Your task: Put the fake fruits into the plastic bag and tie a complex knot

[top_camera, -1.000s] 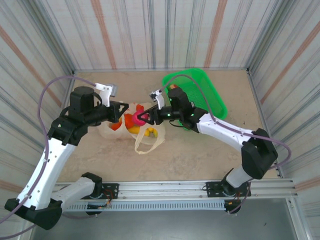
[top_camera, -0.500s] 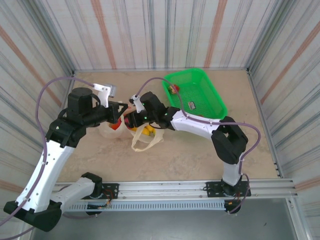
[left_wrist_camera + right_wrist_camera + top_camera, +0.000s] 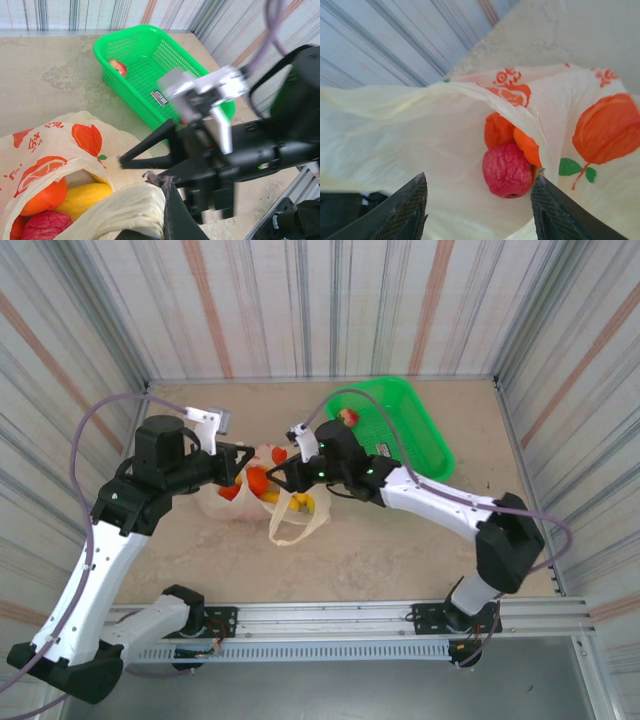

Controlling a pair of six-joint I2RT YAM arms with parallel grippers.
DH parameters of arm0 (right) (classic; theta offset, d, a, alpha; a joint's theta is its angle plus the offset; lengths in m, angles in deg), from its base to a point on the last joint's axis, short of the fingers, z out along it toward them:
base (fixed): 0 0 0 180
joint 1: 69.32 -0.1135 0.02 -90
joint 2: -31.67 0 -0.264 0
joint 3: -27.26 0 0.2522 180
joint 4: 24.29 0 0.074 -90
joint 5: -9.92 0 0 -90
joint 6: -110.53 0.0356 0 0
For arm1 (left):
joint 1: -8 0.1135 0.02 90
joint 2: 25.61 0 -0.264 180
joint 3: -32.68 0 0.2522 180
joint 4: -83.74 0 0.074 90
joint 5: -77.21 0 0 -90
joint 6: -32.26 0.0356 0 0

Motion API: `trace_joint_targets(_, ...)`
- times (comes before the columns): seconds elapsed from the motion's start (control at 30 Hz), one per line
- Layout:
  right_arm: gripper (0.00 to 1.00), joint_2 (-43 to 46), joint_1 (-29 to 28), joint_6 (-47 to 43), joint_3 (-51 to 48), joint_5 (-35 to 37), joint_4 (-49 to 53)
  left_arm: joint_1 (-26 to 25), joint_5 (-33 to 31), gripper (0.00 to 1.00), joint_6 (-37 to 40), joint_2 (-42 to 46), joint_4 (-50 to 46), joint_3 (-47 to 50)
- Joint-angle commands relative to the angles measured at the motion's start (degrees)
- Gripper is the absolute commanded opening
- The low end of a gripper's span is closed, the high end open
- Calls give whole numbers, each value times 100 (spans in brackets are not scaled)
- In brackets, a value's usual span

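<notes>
Nearest my arm bases, one loop handle of the plastic bag lies slack and untied on the table, on my side of the bag's body. The bag itself sits left of centre with its mouth held open.

My left gripper is on the bag's rim. Through the left wrist camera I see a bunched cream fold pinched against the dark finger, so those jaws are closed on plastic. Below that fold, inside the bag, a yellow banana lies beside an orange fruit.

Just right of the left gripper, my right gripper hangs at the bag's mouth with its jaws apart, gripping nothing. From the right wrist, its two fingers frame the opening. A red fruit lies inside the bag, beyond the tips and roughly centred between them. I cannot tell whether either tip brushes the plastic. Two more orange ones sit behind the red fruit, touching it.

Farther back and to the right stands the green basket, apart from the bag. A single red-green apple rests at its left end, well away from both sets of jaws.
</notes>
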Motion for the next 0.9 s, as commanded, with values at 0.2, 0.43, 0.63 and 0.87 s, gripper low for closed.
trace_joint_targets(0.2, 33, 1542, 851, -3, -778, 779, 1178, 27, -9, 0, -3, 246, 129, 131)
trace_joint_targets(0.43, 29, 1331, 1067, 167, -824, 964, 2586, 27, 20, 0, 51, 337, 159, 242)
trace_joint_targets(0.63, 14, 424, 901, 298, -561, 1218, 3224, 27, 141, 0, 2, 411, 188, 324)
trace_joint_targets(0.87, 13, -322, 1357, 286, -411, 1829, 3516, 0, 115, 0, 42, 486, 138, 383)
